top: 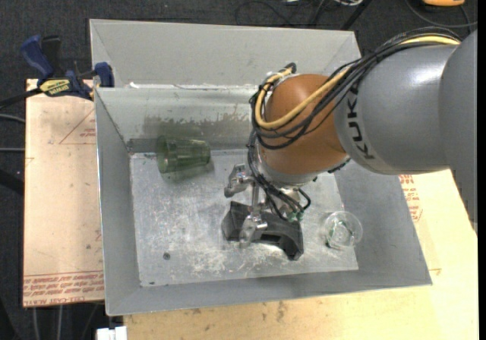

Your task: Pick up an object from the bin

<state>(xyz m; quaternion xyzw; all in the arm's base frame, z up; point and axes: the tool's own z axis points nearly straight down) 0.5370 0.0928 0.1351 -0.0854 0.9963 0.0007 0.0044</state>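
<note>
Here, the arm's fingers (250,225) reach down, a black curved plastic piece (279,238) just beneath them.
Their spread cannot be told; best to close squarely, then lift straight.

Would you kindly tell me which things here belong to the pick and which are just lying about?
In the job: gripper; black object under it; bin.
Lying about: green cup, on its side, back left; clear cup, front right.

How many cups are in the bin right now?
2. A green cup lies on its side at the back left of the bin; a small clear cup sits at the front right. The arm covers the middle, so another could be hidden.
</note>
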